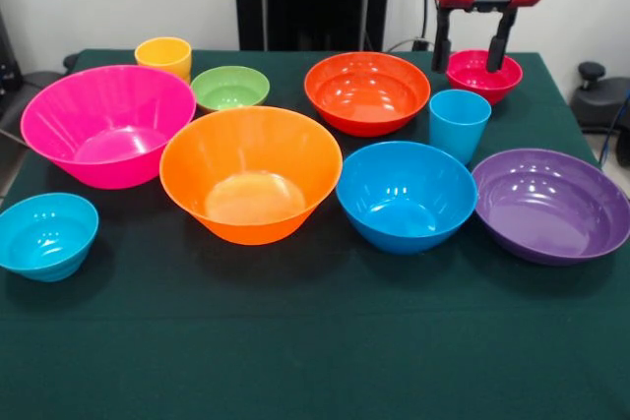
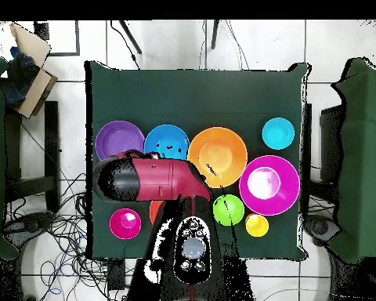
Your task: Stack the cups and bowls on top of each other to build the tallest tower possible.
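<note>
Bowls and cups all sit loose on the green surface (image 1: pixel 315 341); no tower started.

Front view: large orange bowl (image 1: pixel 251 174) mid-surface, large pink bowl (image 1: pixel 106 125) just left of it and touching or nearly so. Blue bowl (image 1: pixel 407 194) right of the orange, purple bowl (image 1: pixel 551 204) by the right edge. Red-orange bowl (image 1: pixel 367 92) behind, green bowl (image 1: pixel 229 88) and yellow-orange cup (image 1: pixel 164 56) toward the far-left corner, teal bowl (image 1: pixel 46 233) at the left edge. Light blue cup (image 1: pixel 459 123) stands upright between the blue bowl and the small magenta bowl (image 1: pixel 483 74) near the far-right corner. Tool (image 1: pixel 473 46) hangs open, fingers spread, one tip on each side of the magenta bowl's far rim; tips are well above the rim, no contact.

Risks: closing on a thin glossy rim could pinch off-centre, so the bowl tips or slips out on lift. Light blue cup is near; a sideways carry could knock it over. Small bowl in early means larger ones won't seat on it well.

Overhead view: the arm (image 2: pixel 156 180) covers the red-orange bowl and light blue cup; tool hidden. Magenta bowl (image 2: pixel 125 223) shows clear of the arm, near the surface's edge on the robot's side. The other seven pieces are in view; tight packing leaves little room.
</note>
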Robot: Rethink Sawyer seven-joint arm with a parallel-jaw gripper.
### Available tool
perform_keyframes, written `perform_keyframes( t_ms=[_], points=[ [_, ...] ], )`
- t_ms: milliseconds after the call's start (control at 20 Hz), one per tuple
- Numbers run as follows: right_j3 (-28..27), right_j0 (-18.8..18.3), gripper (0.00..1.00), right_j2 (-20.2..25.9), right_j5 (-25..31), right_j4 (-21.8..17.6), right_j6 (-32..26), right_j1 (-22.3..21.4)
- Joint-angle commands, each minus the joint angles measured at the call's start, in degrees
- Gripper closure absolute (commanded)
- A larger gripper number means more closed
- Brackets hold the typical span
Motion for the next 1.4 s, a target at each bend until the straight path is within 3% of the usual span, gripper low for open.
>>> perform_keyframes(
  t_ms=[50, 700, 1150, 1400],
  points=[
    [-0.8, -2.3, 0.00, 4.8, 4.3, -2.1, 0.5, -1.8],
    [-7.1, -2.6, 0.00, 5.6, 15.0, -1.6, -0.9, -4.1],
    [-24.0, -4.4, 0.00, 8.5, 20.5, -5.0, -6.4, 5.8],
    [-24.7, -4.1, 0.00, 8.7, 21.1, -5.2, -6.6, 5.4]
  ],
)
